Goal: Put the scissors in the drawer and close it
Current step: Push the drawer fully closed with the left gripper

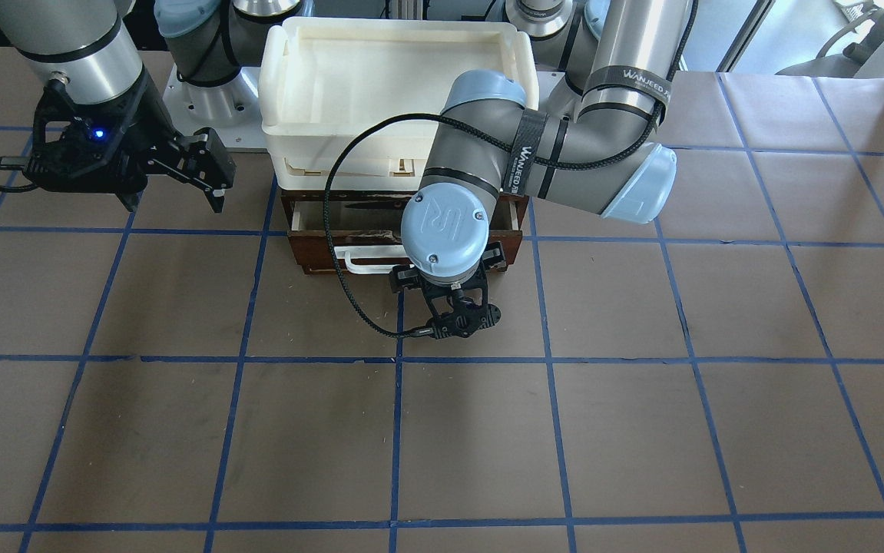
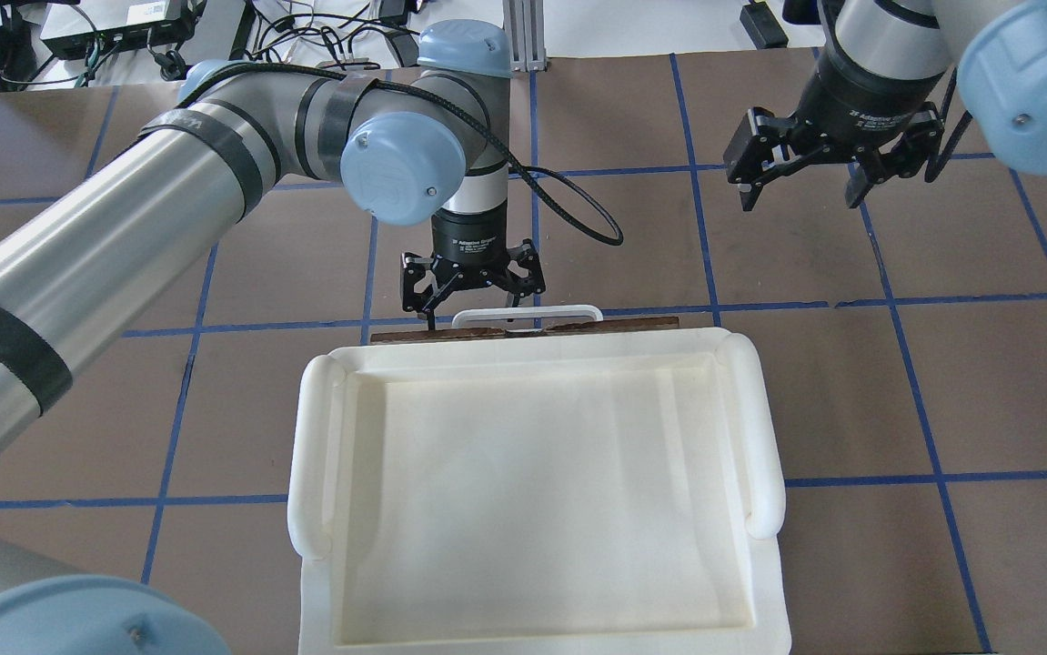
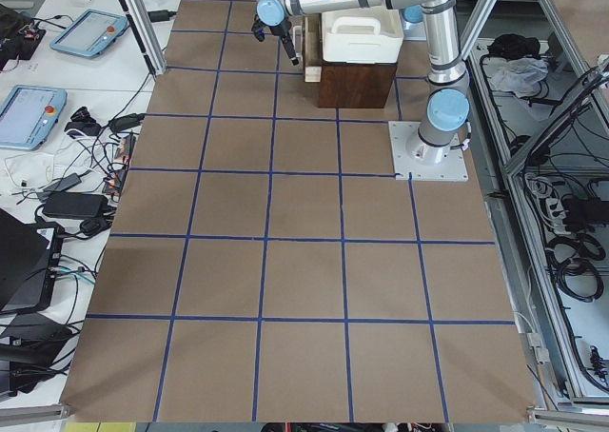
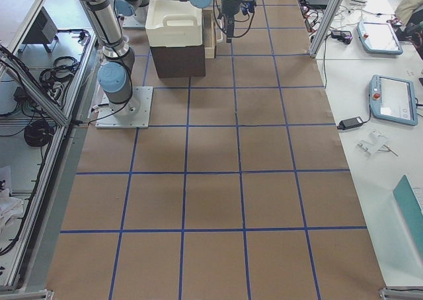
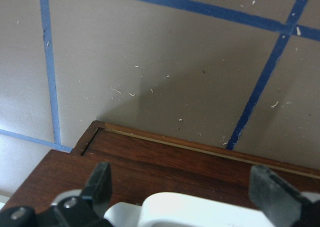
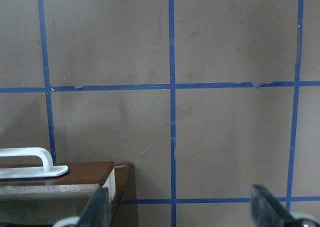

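Observation:
The drawer has a dark brown front and a white bar handle, and stands a little open under the stacked trays. A dark long shape lies in its pale open strip; I cannot tell whether it is the scissors. My left gripper points down at the drawer front, open, with its fingers either side of the handle's end. In the left wrist view the handle lies between the spread fingers. My right gripper hangs open and empty over the table, beside the drawer.
A large cream-white plastic tray sits on top of the dark wooden cabinet and hides most of the drawer from above. The brown table has blue grid tape. The arms' base plates stand behind the cabinet.

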Controlling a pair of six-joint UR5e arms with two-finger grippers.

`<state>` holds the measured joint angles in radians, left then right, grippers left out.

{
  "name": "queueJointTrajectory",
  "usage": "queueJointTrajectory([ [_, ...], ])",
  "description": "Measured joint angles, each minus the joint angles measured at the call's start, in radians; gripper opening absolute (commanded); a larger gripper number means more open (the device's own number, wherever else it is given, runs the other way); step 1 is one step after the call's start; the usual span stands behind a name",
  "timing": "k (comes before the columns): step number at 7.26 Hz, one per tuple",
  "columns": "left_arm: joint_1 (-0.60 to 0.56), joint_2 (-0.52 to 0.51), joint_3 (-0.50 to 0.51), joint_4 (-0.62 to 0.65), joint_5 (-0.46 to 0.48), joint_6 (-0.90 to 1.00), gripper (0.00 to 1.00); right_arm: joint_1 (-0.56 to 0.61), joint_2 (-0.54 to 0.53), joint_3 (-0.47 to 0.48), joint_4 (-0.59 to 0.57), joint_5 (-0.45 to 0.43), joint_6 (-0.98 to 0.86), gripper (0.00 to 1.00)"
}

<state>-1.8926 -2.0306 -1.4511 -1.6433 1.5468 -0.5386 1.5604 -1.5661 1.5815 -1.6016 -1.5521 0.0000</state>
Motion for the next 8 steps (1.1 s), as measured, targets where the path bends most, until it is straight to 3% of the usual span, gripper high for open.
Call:
queueJointTrajectory([
  [8, -0.032, 0.01, -0.027, -0.06, -0.001, 0.0, 1.0, 0.001, -0.002, -0.001, 0.0, 0.0, 0.0, 1.0],
])
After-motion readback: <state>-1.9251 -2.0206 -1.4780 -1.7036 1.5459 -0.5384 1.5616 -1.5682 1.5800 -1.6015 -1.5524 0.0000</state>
